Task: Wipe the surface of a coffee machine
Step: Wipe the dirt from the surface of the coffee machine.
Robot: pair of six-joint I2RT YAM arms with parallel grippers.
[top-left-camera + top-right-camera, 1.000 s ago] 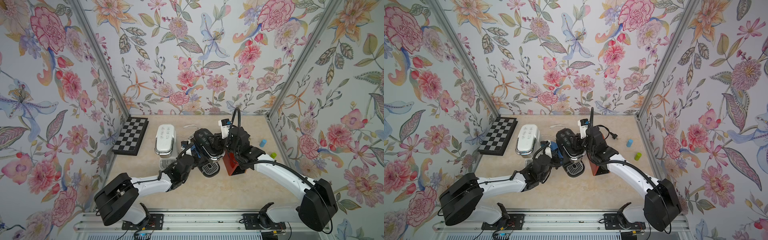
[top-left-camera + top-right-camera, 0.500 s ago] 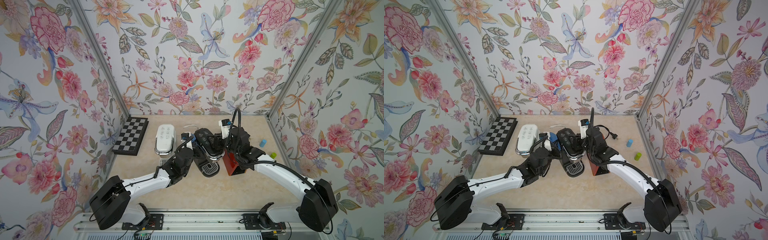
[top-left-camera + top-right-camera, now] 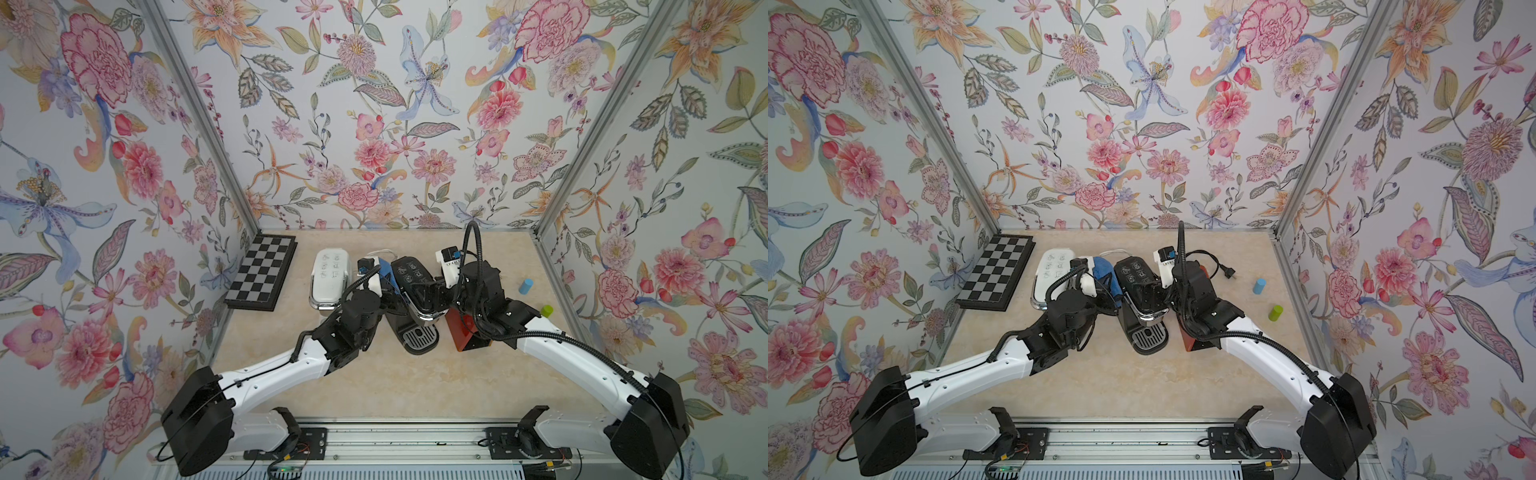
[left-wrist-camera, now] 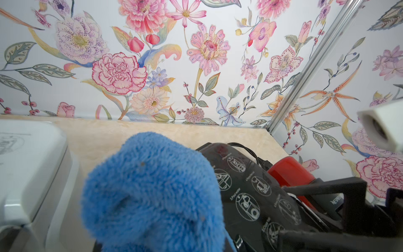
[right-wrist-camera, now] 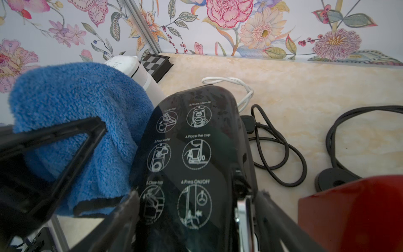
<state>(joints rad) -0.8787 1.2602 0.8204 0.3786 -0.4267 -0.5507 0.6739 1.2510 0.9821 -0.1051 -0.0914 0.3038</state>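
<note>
The black coffee machine [image 3: 415, 291] [image 3: 1140, 286] stands mid-table, its printed lid [image 5: 192, 152] facing up. A fluffy blue cloth [image 3: 385, 270] [image 4: 152, 192] presses against the machine's left side near the back. My left gripper [image 3: 384, 291] is shut on that cloth, and the cloth hides its fingers in the left wrist view. My right gripper [image 5: 196, 207] reaches over the machine from the right. It is open, with one finger on each side of the lid's front part.
A white appliance [image 3: 330, 276] sits just left of the cloth, and a chessboard [image 3: 262, 272] lies flat near the left wall. A red box [image 3: 465, 328] stands right of the machine under my right arm. Black cords [image 5: 272, 148] lie behind. A blue cylinder [image 3: 526, 286] and a green one [image 3: 547, 310] stand far right.
My left arm has carried the blue cloth from the machine's front-left side back along its left flank. The right arm stays over the machine, and its jaws have widened.
</note>
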